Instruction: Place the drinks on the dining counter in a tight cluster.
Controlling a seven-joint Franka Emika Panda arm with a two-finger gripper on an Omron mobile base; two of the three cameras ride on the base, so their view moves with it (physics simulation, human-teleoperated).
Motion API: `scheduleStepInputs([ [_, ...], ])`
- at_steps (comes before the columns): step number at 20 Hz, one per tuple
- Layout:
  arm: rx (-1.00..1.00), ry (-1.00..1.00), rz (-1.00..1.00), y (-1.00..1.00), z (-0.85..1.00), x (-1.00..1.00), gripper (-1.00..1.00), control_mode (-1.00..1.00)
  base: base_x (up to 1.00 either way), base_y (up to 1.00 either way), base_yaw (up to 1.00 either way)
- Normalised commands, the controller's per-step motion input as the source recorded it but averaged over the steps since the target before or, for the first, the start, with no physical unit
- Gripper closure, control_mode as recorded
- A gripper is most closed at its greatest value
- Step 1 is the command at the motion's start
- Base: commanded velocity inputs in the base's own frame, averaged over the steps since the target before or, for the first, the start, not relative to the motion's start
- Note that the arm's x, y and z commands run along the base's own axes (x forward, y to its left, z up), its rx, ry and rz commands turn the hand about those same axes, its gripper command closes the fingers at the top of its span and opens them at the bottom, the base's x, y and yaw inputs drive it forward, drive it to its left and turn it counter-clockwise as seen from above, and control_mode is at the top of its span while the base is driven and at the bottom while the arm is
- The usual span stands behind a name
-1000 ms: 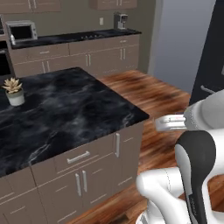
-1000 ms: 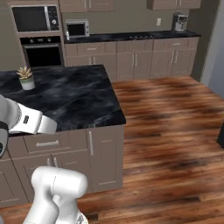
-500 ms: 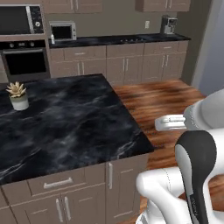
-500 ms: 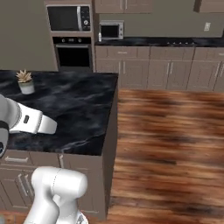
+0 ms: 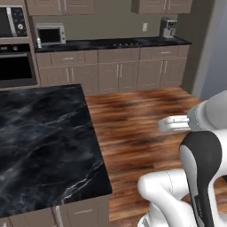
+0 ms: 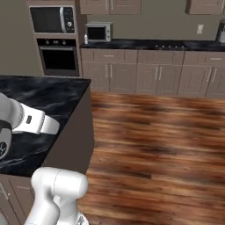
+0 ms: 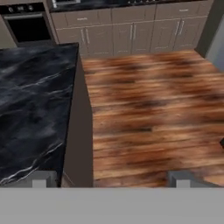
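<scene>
Black marble counter (image 5: 42,142) fills the left side of both base views, wood floor (image 5: 133,119) to its right, brown cabinets (image 6: 145,77) and wall oven (image 6: 58,57) beyond. No drinks visible. Gripper (image 7: 109,178) fingers spread wide, holding nothing, over the counter edge and floor.

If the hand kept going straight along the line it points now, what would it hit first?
Most likely the wooden floor beside the black marble counter. The open hand aims forward and down at bare boards, with the counter's edge off to one side. Depth is hard to judge here.
</scene>
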Motion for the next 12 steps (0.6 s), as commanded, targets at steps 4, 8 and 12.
scheduleStepInputs([
  [4,0.0,0.0,0.0,0.0,0.0,0.0,-1.0,1.0,1.0,-0.97,0.24],
  [8,0.0,0.0,0.0,0.0,0.0,0.0,-1.0,1.0,1.0,-1.0,0.44],
  [12,0.0,0.0,0.0,0.0,0.0,0.0,-1.0,1.0,0.34,-1.0,0.26],
])
